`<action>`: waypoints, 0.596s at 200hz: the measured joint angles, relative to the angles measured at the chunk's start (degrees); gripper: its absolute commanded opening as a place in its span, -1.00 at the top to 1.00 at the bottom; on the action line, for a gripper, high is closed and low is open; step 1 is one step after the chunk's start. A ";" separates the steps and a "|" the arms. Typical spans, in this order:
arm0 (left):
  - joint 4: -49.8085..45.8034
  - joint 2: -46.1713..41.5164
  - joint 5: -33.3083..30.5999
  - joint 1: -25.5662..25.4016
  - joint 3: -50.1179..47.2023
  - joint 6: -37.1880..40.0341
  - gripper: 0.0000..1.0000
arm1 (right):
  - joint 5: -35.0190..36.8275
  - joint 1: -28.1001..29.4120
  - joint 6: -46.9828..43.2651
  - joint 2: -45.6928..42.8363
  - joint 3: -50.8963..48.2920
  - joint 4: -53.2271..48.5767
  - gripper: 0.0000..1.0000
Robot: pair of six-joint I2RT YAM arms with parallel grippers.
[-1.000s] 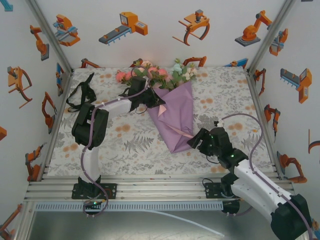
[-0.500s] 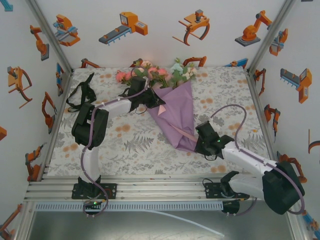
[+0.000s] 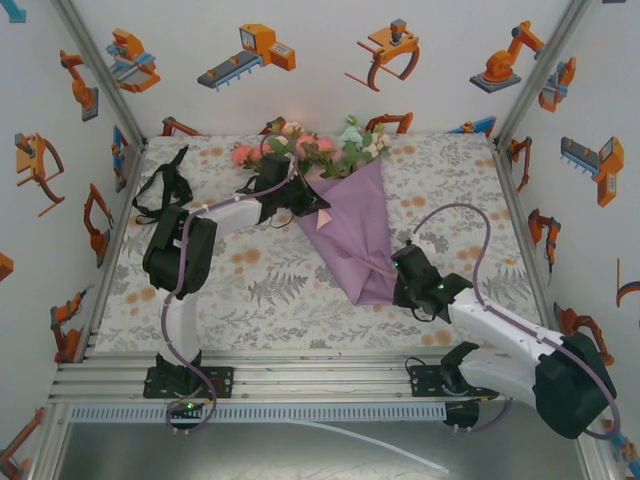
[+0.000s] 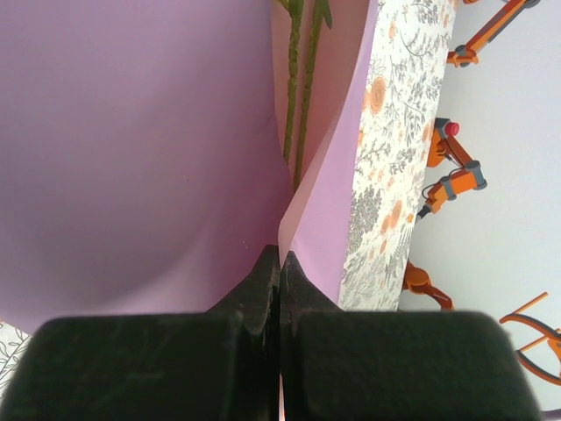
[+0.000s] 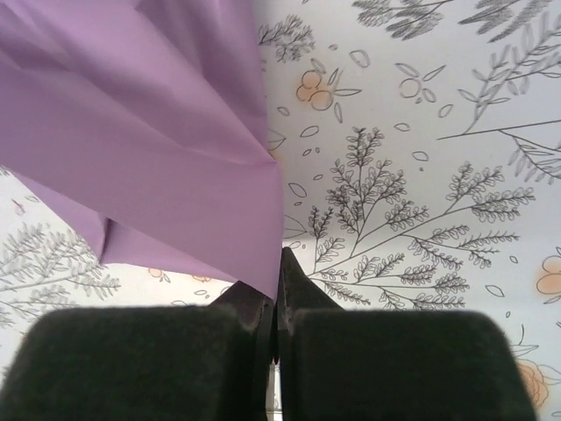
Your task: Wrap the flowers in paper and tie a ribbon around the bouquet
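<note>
The bouquet lies in the middle of the table as a lilac paper [image 3: 352, 235] cone, its point toward me. The flowers [image 3: 318, 150], pink and cream, stick out at its far end. My left gripper [image 3: 317, 208] is shut on the paper's upper left edge. In the left wrist view its tips [image 4: 280, 256] pinch the fold between the purple face [image 4: 131, 132] and the pink inner face [image 4: 326, 79], with green stalks [image 4: 298, 88] just beyond. My right gripper [image 3: 396, 270] is shut on the paper near the cone's lower right edge, where its tips [image 5: 277, 261] clamp the purple sheet [image 5: 158, 132]. The black ribbon [image 3: 164, 188] lies looped at the far left.
A floral cloth [image 3: 250, 290] covers the table. Aluminium rails [image 3: 300, 372] run along the near edge and walls with robot prints stand close on three sides. The right arm's purple cable [image 3: 470, 225] arcs over the cloth right of the cone.
My right arm turned at the cone's lower edge and its jaws closed on the paper. The left arm and bouquet stayed put.
</note>
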 measured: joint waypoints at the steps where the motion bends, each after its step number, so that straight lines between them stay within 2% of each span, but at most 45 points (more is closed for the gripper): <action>1: 0.00 0.00 0.00 0.00 -0.02 0.00 1.00 | 0.00 0.07 0.09 0.17 0.02 0.02 0.37; 13: 0.26 0.00 0.02 0.00 -0.11 0.00 1.00 | 0.15 0.52 -2.01 2.82 0.70 -1.07 0.15; 30: 0.87 0.00 0.00 0.04 -0.72 0.00 1.00 | 1.27 0.90 -4.20 4.57 3.02 -4.35 0.12; 38: 1.03 0.00 0.00 0.13 -1.14 0.00 1.00 | 1.88 0.90 -5.29 4.09 4.00 -5.29 0.24; 66: 1.03 0.02 0.00 0.66 -2.56 -0.02 1.00 | 1.70 0.96 -9.97 0.24 5.66 -4.87 0.98; 84: 1.03 0.02 -0.02 0.76 -2.62 -0.02 1.00 | 0.02 2.12 -13.31 0.81 6.45 -4.09 1.00; 109: 1.25 0.02 -0.02 1.20 -2.62 -0.02 1.00 | -2.51 5.03 -15.96 6.62 7.98 -3.21 0.38; 119: 1.60 0.02 0.00 1.38 -2.71 -0.02 1.00 | -4.17 5.64 -17.25 9.38 8.52 -2.95 0.21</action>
